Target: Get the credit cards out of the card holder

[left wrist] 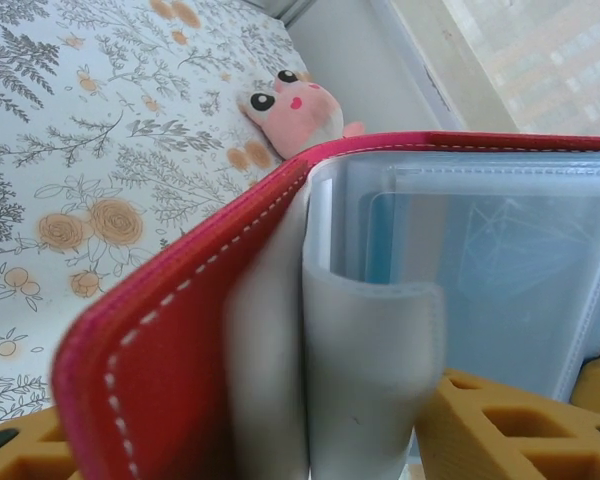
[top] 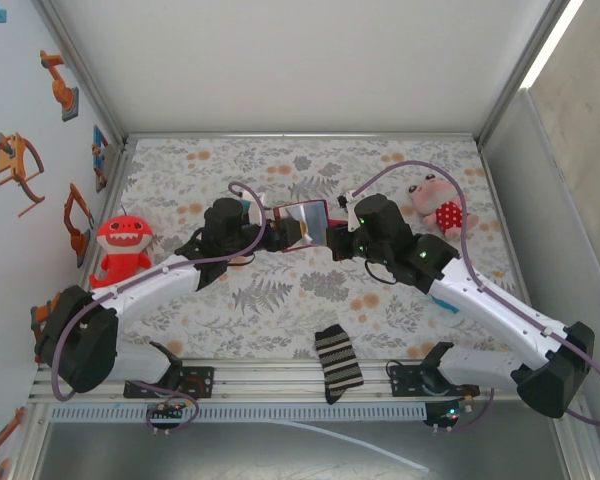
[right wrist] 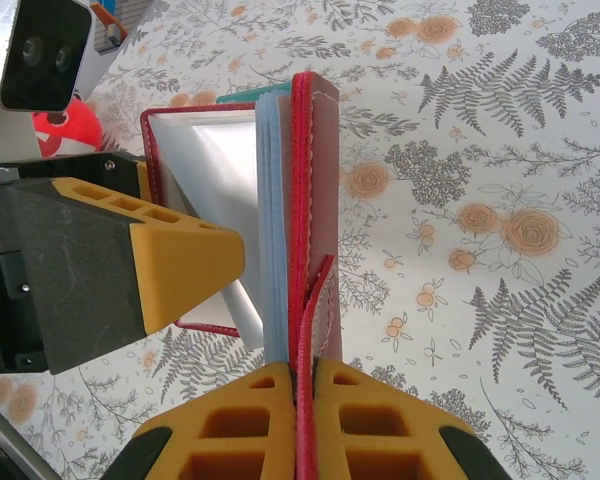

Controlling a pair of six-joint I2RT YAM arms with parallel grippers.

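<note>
The card holder (top: pixel 305 222) is a red wallet held open above the table between both arms. My right gripper (right wrist: pixel 302 375) is shut on the edge of its red cover (right wrist: pixel 315 180), by the snap tab. My left gripper (left wrist: pixel 250 425) stands open astride the other red flap (left wrist: pixel 180 330) and a grey pocket leaf (left wrist: pixel 370 380). Its right finger (left wrist: pixel 510 420) touches the leaf, and the flap hides most of the left one. A teal thing on the table shows through a clear pocket. A teal thing on the table shows past the holder's top.
A pink plush (top: pixel 438 208) lies at the back right of the floral cloth, and a red shark plush (top: pixel 123 245) stands at the left. A striped sock (top: pixel 338 362) lies at the near edge between the arm bases. Grey walls close in three sides.
</note>
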